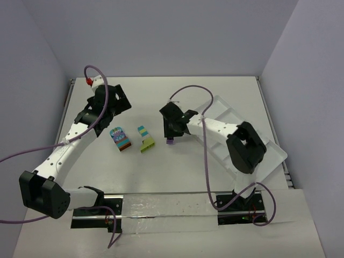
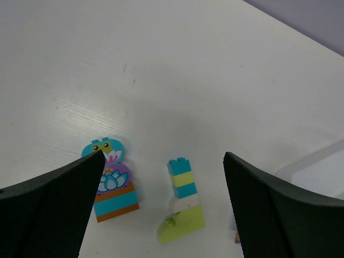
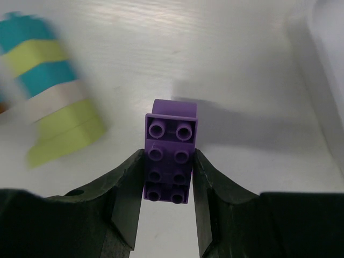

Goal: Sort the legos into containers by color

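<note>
Purple lego (image 3: 170,141) in right end effector (image 3: 169,174), left end effector (image 2: 164,164) wide, lilac-walled white table (image 1: 156,97)

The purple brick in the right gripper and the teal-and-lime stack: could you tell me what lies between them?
Only bare table lies between the purple brick and the teal-and-lime stack, as the right wrist view shows.

Striped brick stack (image 3: 51,91) is blurry and runs off the left edge on the right wrist cam. From above, the right arm (image 1: 244,148) covers a chunk of the white tray (image 1: 226,113).
</note>
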Available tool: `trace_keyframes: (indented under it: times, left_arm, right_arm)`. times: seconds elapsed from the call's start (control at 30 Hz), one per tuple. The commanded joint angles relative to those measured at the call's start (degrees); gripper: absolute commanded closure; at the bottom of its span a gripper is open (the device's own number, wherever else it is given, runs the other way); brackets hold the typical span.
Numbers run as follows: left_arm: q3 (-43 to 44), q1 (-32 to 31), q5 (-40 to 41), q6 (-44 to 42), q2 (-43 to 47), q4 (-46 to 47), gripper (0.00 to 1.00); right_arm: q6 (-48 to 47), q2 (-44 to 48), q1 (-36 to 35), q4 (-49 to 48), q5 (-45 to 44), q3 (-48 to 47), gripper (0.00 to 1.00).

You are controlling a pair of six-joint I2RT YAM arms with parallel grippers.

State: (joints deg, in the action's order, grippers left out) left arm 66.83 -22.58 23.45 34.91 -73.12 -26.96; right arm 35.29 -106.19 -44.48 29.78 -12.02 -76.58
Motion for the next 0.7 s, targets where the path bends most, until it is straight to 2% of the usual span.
trace_keyframes:
  times: [0.0,0.07,0.1,0.13,0.23,0.3,0.37,0.4,0.53,0.67]
  left_arm:
    - [2.25,-0.21,9.06,3.25,1.09,-3.56,0.01]
    - [1.59,0.06,6.28,1.58,1.8,-2.23,0.01]
    - [0.75,0.08,1.88,0.69,2.4,-0.71,0.03]
    - [-0.28,0.08,1.43,-0.5,3.25,1.18,0.03]
    - [-8.8,0.07,-14.89,-6.33,10.66,11.16,0.04]
    - [-12.06,0.51,-23.37,-7.61,13.96,17.48,0.04]
    - [-13.88,1.48,-35.07,-8.8,16.6,21.14,0.04]
    - [-14.05,1.59,-36.23,-9.0,16.53,21.84,0.04]
    - [-12.64,2.1,-52.25,-10.68,14.01,21.83,0.04]
    - [-14.18,2.1,-60.48,-8.17,11.55,27.95,0.07]
  right_arm:
    - [-8.17,13.39,1.18,-9.32,13.9,1.73,1.0]
    - [-9.67,17.29,2.99,-14.36,23.27,4.77,1.0]
    - [-9.55,20.29,3.88,-19.5,27.36,6.46,1.0]
    - [-8.99,20.59,4.91,-20.02,30.82,8.12,1.0]
    - [-3.45,25.59,9.62,-33.7,46.8,16.12,0.99]
    - [-0.8,27.57,12.48,-40.91,51.99,19.09,0.99]
    - [0.92,28.62,13.89,-44.74,55.34,21.14,0.99]
    - [1.34,28.79,14.37,-45.32,56.7,21.68,1.0]
    - [0.89,29.26,15.22,-45.48,60.12,22.5,1.0]
    - [3.48,29.64,16.11,-47.7,62.07,23.17,1.0]
